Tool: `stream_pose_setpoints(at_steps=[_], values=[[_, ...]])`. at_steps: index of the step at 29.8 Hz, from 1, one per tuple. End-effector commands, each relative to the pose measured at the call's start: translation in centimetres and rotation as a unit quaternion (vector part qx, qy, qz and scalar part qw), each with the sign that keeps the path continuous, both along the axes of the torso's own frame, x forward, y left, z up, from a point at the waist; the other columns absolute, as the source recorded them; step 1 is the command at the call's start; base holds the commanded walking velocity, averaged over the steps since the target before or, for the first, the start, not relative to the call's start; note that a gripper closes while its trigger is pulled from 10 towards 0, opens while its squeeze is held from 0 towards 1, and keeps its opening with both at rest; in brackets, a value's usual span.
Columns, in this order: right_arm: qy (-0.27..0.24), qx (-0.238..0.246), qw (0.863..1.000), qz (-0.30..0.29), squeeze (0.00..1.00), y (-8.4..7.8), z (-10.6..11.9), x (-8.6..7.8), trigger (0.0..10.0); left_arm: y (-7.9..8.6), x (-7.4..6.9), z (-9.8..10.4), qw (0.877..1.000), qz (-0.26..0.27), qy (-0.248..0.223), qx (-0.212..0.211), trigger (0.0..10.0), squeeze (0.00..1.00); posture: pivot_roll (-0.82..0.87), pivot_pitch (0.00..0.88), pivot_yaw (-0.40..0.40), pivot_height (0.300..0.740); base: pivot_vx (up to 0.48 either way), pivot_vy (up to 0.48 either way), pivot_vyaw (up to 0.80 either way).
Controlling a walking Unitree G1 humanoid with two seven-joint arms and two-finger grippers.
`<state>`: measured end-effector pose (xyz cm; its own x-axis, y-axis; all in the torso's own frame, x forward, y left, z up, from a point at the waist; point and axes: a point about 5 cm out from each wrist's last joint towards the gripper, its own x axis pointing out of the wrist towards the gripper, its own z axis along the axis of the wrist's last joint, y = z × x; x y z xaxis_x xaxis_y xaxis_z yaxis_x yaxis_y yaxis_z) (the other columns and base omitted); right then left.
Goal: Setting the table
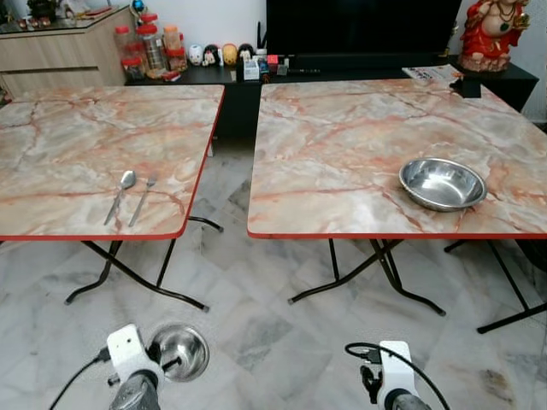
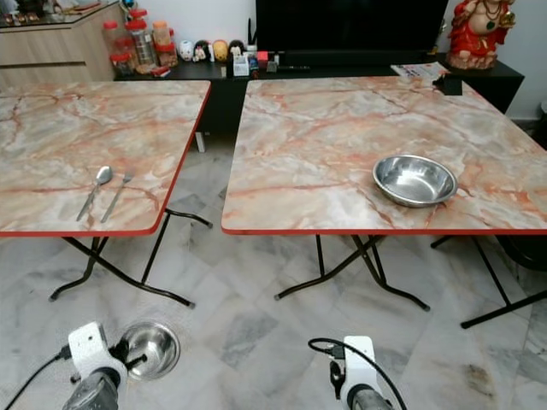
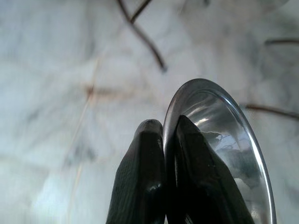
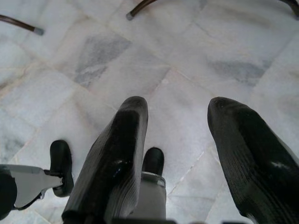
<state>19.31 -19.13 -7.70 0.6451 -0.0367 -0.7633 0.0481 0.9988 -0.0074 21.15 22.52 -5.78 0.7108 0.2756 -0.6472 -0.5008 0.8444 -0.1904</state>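
My left gripper is shut on the rim of a small steel bowl, held low over the floor at the bottom left of the head views. One finger lies outside the bowl, the other inside. A second, larger steel bowl rests on the right marble-pattern table, near its front right. A spoon and a fork lie side by side near the front edge of the left table. My right gripper hangs open over the floor with nothing between its fingers.
A gap of marble floor separates the two folding tables, whose black legs spread beneath them. Behind stand a dark TV cabinet with jars and small figures, a red statue, and a wooden sideboard.
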Motion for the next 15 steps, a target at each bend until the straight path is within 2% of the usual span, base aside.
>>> stream_pose_setpoints(at_steps=[1,6,15], values=[[-0.002,0.000,1.000,0.002,0.00,0.37,0.19,0.52,10.0,0.20,0.06,-0.03,1.000,0.001,0.012,0.002,10.0,0.00,-0.05,0.000,0.014,0.740,0.000,-0.281,0.00],[0.008,-0.010,1.000,0.005,0.00,0.31,0.11,0.46,10.0,-0.36,0.02,-0.24,0.999,-0.020,0.025,0.006,10.0,0.00,-0.06,0.000,0.021,0.740,0.000,-0.295,0.00],[0.024,-0.023,0.999,0.003,0.00,0.09,-0.24,-0.19,10.0,-0.56,-0.55,-0.65,0.999,-0.017,0.035,0.000,10.0,0.00,-0.06,0.000,0.023,0.740,0.000,-0.296,0.00]])
